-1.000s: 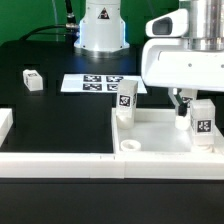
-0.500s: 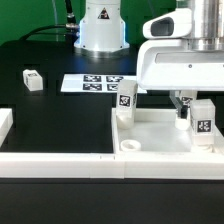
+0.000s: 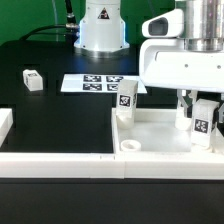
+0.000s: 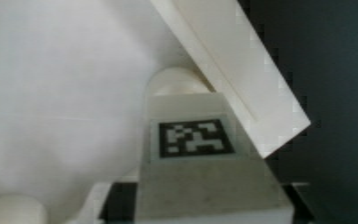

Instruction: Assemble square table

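The white tabletop [image 3: 160,128] lies with its rim up at the exterior view's lower right. One tagged white leg [image 3: 125,99] stands upright at its far left corner. A round corner socket [image 3: 129,146] shows at the near left corner. My gripper [image 3: 204,126] is shut on a second tagged leg [image 3: 205,116] and holds it upright over the tabletop's right part. In the wrist view the held leg [image 4: 197,150] sits between my dark fingers [image 4: 126,205], its far end close to the tabletop's rim [image 4: 229,60]. A third leg [image 3: 32,80] lies loose on the black table at the left.
The marker board [image 3: 98,84] lies flat behind the tabletop. The robot's white base [image 3: 100,28] stands at the back. A white border bar [image 3: 5,124] sits at the far left and another [image 3: 55,160] runs along the front.
My gripper has just closed on the leg. The other legs and the tabletop have not moved.
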`<state>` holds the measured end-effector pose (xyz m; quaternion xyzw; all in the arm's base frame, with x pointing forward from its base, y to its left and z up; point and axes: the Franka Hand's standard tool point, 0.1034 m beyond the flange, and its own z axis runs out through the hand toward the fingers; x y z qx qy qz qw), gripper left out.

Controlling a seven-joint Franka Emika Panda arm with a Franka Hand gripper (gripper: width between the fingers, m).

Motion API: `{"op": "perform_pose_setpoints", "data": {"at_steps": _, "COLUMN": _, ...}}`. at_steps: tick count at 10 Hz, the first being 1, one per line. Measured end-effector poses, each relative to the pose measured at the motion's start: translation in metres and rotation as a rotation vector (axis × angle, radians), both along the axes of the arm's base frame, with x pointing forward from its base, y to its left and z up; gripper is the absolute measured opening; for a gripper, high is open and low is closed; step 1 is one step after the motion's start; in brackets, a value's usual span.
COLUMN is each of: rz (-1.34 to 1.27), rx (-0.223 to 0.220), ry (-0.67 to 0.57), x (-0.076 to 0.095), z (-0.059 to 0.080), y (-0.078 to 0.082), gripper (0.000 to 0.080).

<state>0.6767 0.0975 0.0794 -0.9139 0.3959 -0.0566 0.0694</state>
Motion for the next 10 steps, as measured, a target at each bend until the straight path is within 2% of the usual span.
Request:
{"op": "perform_pose_setpoints", "data": {"at_steps": 2, "rz": -0.476, "rx": 0.101, "ry": 0.108, "x": -0.001, "z": -0.001, "y": 0.007, "gripper": 0.0290}}
{"op": "perform_pose_setpoints", "data": {"at_steps": 4, "rz": -0.755, "rx": 0.193, "ry": 0.128, "x": 0.000, "z": -0.002, "y": 0.005, "gripper": 0.0290}}
{"op": "perform_pose_setpoints", "data": {"at_steps": 5, "rz": -0.804, "rx": 0.208, "ry": 0.124, "x": -0.001, "z": -0.002, "y": 0.004, "gripper": 0.0290}}
{"op": "perform_pose_setpoints", "data": {"at_steps": 6, "rz": -0.790, "rx": 0.205, "ry": 0.123, "x": -0.001, "z": -0.003, "y": 0.005, "gripper": 0.0346}}
{"op": "perform_pose_setpoints", "data": {"at_steps": 7, "rz": -0.775, "rx": 0.203, "ry": 0.121, "x": -0.001, "z": -0.003, "y": 0.004, "gripper": 0.0346}}
{"op": "perform_pose_setpoints", "data": {"at_steps": 8, "rz": -0.666, "rx": 0.166, "ry": 0.110, "x": -0.002, "z": -0.003, "y": 0.006, "gripper": 0.0482}}
{"op": "perform_pose_setpoints", "data": {"at_steps": 9, "rz": -0.475, "rx": 0.100, "ry": 0.086, "x": -0.003, "z": -0.003, "y": 0.013, "gripper": 0.0613}}
{"op": "perform_pose_setpoints", "data": {"at_steps": 10, "rz": -0.217, "rx": 0.058, "ry": 0.058, "x": -0.003, "z": -0.002, "y": 0.017, "gripper": 0.0638}}
